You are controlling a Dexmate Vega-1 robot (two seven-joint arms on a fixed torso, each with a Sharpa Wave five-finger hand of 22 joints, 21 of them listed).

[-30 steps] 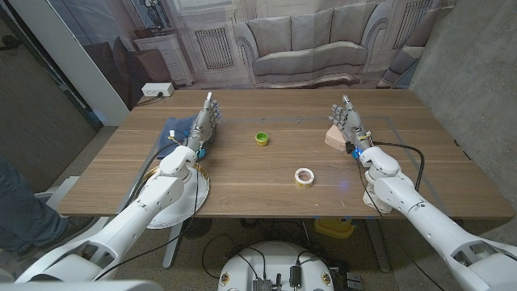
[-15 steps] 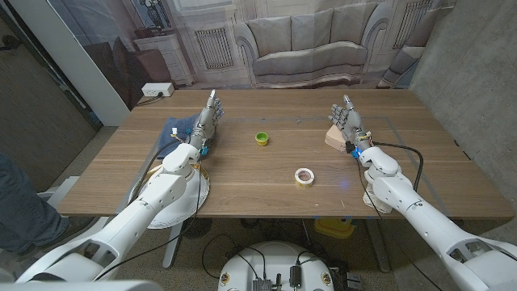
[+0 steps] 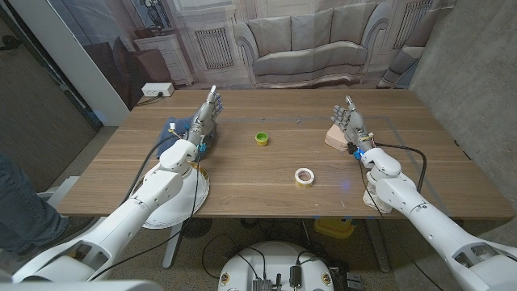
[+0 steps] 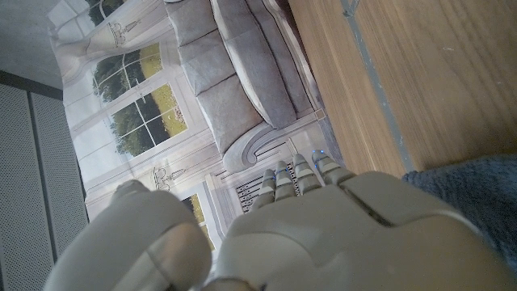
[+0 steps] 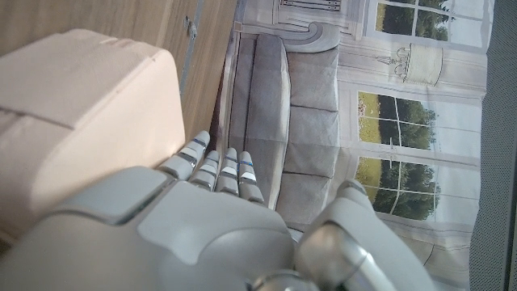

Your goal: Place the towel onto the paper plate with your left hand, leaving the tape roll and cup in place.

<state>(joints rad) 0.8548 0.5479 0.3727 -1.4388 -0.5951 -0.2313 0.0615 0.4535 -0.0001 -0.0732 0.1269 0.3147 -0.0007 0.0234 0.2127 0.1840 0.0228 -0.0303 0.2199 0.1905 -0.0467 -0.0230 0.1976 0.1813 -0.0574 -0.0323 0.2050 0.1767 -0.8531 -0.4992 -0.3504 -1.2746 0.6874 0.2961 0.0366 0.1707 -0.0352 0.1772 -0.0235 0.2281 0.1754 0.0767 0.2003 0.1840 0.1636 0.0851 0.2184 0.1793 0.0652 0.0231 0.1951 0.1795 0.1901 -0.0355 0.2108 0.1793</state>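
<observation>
- Your left hand (image 3: 204,121) is out over the far left part of the table (image 3: 266,182), fingers straight and close together, pointing away from you toward the sofa backdrop. It holds nothing.
- The towel (image 3: 179,128), dark blue and rumpled, lies directly under and just to the left of that hand. From the head view you cannot tell whether the hand touches the cloth or only hangs over it.
- In the left wrist view the back of your left hand (image 4: 323,230) covers the lower part of the frame, and a strip of the blue towel (image 4: 477,202) shows beside it on the wood.
- The paper plate (image 3: 182,198) sits nearer to you than the towel, at the table's near left edge, mostly covered by your left forearm.
- The small green cup (image 3: 262,138) stands upright on the table, to the right of your left hand and apart from it.
- The tape roll (image 3: 304,175) lies flat, nearer to you than the cup and a little to its right.
- A tan block (image 3: 333,136) rests on the far right part of the table.
- Your right hand (image 3: 350,123) is beside that block with fingers extended, gripping nothing. The right wrist view shows the block (image 5: 89,129) right next to the fingers (image 5: 216,171), though contact is not clear.
</observation>
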